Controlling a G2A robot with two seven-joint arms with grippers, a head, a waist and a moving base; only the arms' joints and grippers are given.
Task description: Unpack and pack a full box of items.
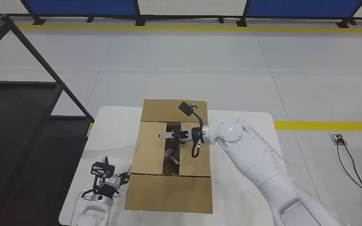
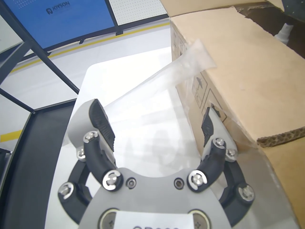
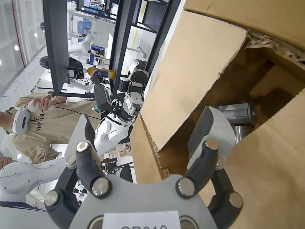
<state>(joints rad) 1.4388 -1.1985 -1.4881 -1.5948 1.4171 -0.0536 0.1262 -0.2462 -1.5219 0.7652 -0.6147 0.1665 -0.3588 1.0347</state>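
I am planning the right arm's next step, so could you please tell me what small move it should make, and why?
Probably shut the right gripper on the flap and fold it outward: its open jaws seem to straddle the flap's edge, the gap in the box looks narrow, and a dark cylinder lies inside.

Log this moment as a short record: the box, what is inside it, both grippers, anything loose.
box: cardboard box on white table, top flaps parted, gap down the middle
inside: dark cylinder seen through the gap; a silvery cylindrical item and a whitish nozzle-like top also show
right gripper: open, over the gap, one finger past a flap edge
left gripper: open, low beside the box's side wall
loose: clear strip trailing from the box's top edge toward the left gripper, not pinched
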